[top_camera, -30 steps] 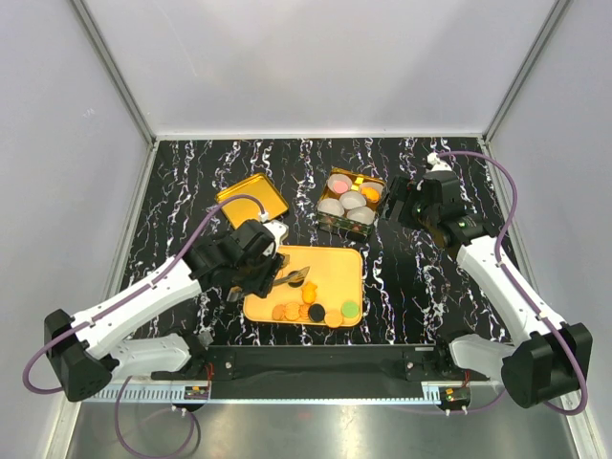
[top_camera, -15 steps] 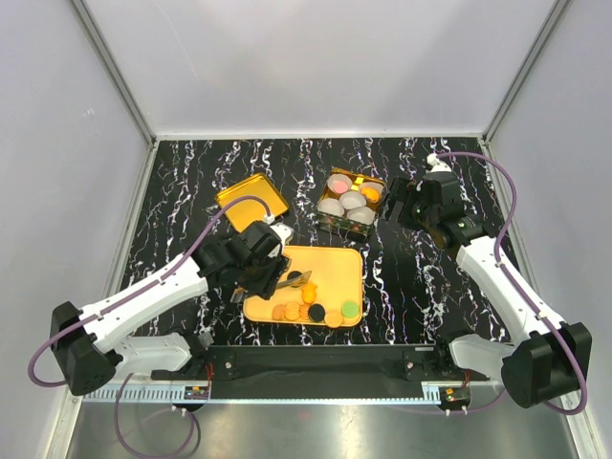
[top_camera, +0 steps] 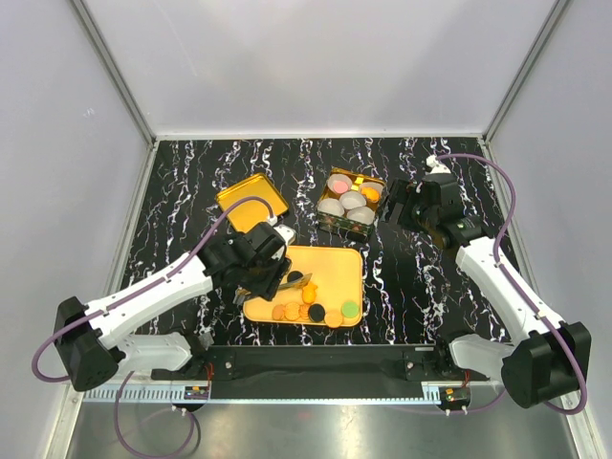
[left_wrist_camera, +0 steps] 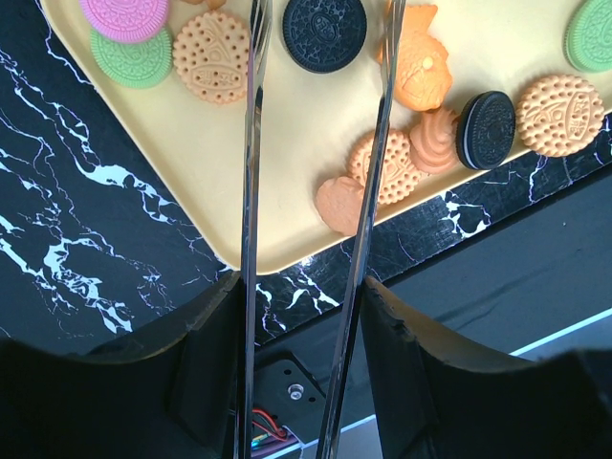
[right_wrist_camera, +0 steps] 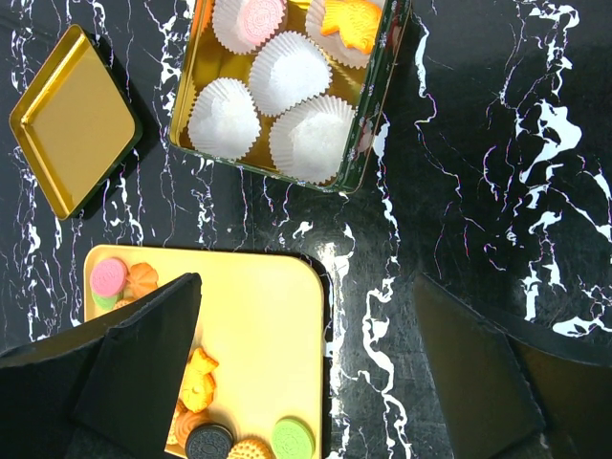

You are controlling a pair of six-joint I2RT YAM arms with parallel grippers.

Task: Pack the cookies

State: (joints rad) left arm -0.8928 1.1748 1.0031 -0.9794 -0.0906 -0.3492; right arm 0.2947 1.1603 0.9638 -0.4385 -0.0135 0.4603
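From overhead I see the yellow tray (top_camera: 335, 271) sitting by the middle of the counter's (top_camera: 182, 182) near edge. The cookies (top_camera: 316, 312) line the tray's near rim: several orange ones, a black one, and a green one at the right end. The left claw (top_camera: 287, 280) hangs over the tray's left part, just beside a lone black cookie (top_camera: 296, 277). Toward the far edge, the open tin (top_camera: 337, 223) holds white paper cups (top_camera: 331, 207), and the gold lid (top_camera: 251, 199) lies to its left. The right claw (top_camera: 394, 206) hovers just beside the tin's right side.
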